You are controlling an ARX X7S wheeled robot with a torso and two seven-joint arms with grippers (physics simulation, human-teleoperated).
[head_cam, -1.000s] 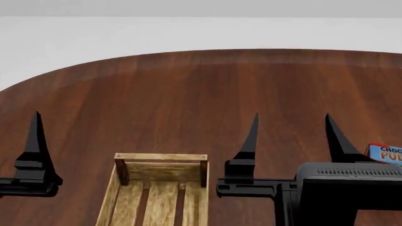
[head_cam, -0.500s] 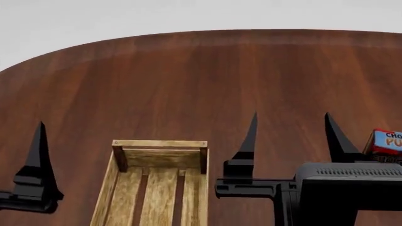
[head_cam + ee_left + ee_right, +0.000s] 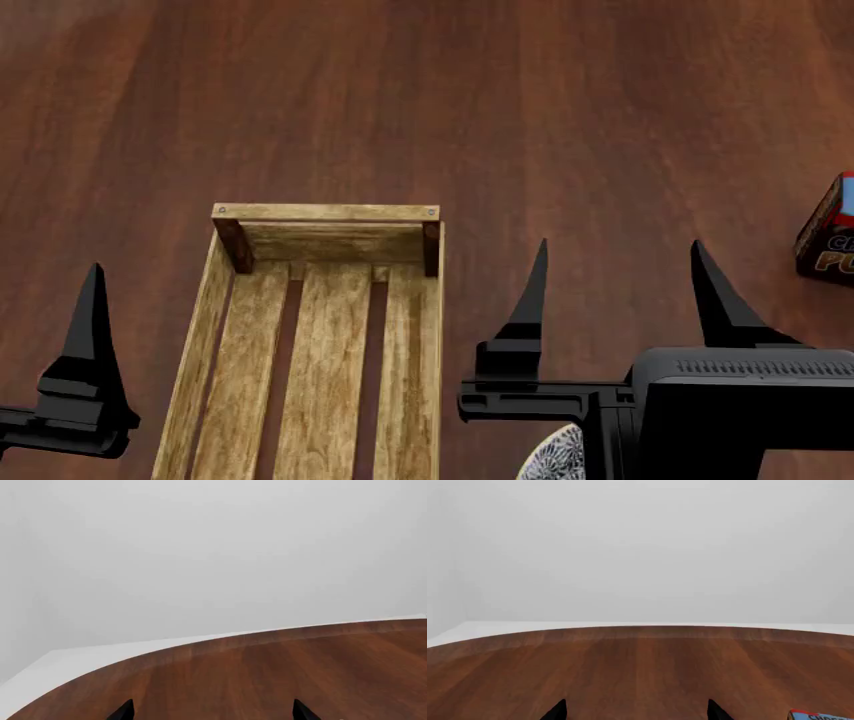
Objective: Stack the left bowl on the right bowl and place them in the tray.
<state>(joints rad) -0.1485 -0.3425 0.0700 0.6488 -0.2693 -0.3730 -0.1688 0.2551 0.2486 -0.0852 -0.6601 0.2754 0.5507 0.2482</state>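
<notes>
A dark wooden tabletop (image 3: 561, 120) filled the head view. The tray (image 3: 227, 330), a long pale slatted crate, lay empty between the 2 tools, running toward the tabletop's near edge. The left tool (image 3: 88, 340) and right tool (image 3: 617, 290) both hovered with fingers spread apart, gripping nothing. A patterned bowl rim (image 3: 561, 458) peeked beneath the right tool. A pudding box (image 3: 827, 235) stood toward the right edge.

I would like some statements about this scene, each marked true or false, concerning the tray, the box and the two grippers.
1. The tray holds nothing. True.
2. The pudding box lies inside the tray. False: it stands on the table, beyond the right gripper.
3. The right gripper is open. True.
4. The left gripper grips a bowl. False: its fingers are apart, with only table between them.
</notes>
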